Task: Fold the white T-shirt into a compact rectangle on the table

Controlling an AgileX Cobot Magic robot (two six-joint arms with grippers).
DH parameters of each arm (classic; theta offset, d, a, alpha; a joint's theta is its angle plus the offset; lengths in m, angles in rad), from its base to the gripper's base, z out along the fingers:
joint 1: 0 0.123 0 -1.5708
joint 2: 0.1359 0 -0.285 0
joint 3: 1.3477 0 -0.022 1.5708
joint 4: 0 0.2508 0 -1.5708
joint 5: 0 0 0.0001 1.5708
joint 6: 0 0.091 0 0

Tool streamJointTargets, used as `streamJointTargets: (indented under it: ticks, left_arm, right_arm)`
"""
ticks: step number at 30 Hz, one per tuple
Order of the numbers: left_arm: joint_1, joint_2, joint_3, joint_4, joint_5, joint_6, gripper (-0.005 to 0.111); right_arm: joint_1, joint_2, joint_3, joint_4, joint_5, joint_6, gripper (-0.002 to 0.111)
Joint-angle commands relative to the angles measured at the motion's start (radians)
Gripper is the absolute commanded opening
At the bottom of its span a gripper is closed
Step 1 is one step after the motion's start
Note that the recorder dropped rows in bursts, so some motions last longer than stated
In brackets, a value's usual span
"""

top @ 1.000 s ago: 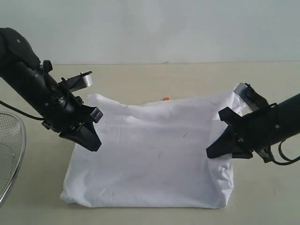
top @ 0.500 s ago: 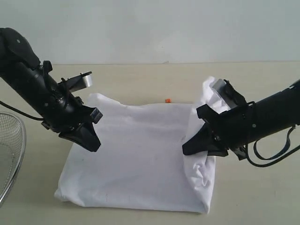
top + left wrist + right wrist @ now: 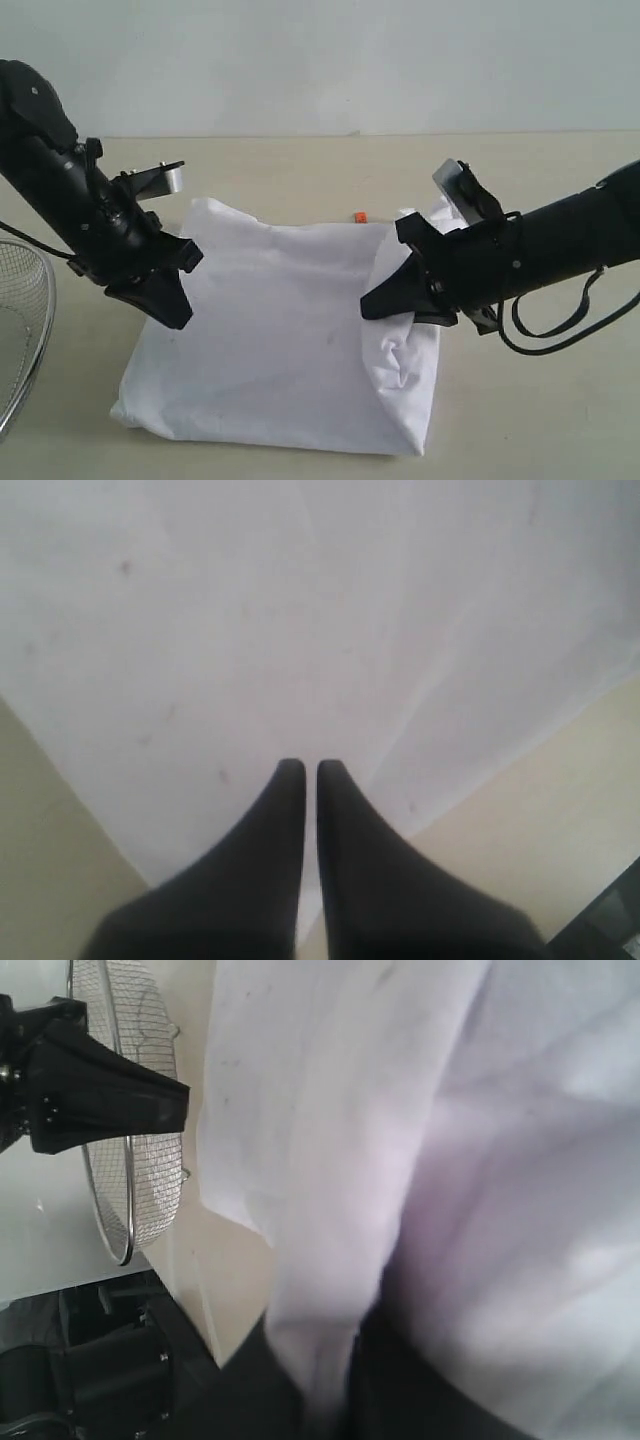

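Note:
The white T-shirt (image 3: 280, 330) lies plain side up on the table (image 3: 300, 165), its small orange neck tag (image 3: 357, 215) at the far edge. My right gripper (image 3: 375, 305) is shut on the shirt's right edge and holds it raised over the shirt's right part, the cloth hanging crumpled below. White cloth (image 3: 480, 1160) is pinched between its fingers in the right wrist view, my right gripper (image 3: 335, 1360). My left gripper (image 3: 172, 312) is shut at the shirt's left edge. In the left wrist view the left gripper (image 3: 311, 770) points down at flat cloth (image 3: 300, 630), with nothing seen between its fingers.
A round wire-mesh basket (image 3: 25, 330) stands at the table's left edge, also seen in the right wrist view as the basket (image 3: 120, 1160). A pale wall runs behind the table. Bare tabletop surrounds the shirt on the far side and right.
My right gripper has carried the shirt's right edge leftward over the shirt, narrowing it. The left gripper and the shirt's left edge have shifted slightly left.

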Motion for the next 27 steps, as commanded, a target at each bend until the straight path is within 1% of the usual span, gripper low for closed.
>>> streamJointTargets:
  ticks: [1, 4, 7, 13, 19, 27]
  left_arm:
    - [0.003, -0.015, 0.005, 0.039, -0.032, -0.039, 0.004]
    - [0.003, -0.015, 0.005, 0.04, -0.034, -0.039, 0.004]
    - [0.003, -0.015, 0.005, 0.042, -0.038, -0.039, 0.004]
    - [0.003, -0.015, 0.005, 0.048, -0.029, -0.039, 0.004]
    - [0.003, -0.015, 0.005, 0.05, -0.013, -0.039, 0.004]
    - [0.007, -0.019, 0.005, 0.05, -0.005, -0.046, 0.004]
  right_arm:
    - [0.003, -0.013, -0.018, 0.032, 0.051, -0.027, 0.0]
    - [0.008, -0.013, -0.054, 0.058, 0.101, -0.027, 0.0]
    - [0.038, -0.013, -0.104, 0.06, 0.103, -0.006, 0.0]
    - [0.133, -0.013, -0.198, 0.06, 0.039, 0.037, 0.0]
    - [0.2, -0.013, -0.255, 0.058, 0.0, 0.068, 0.0]
    - [0.269, -0.011, -0.271, 0.048, -0.069, 0.078, 0.0]
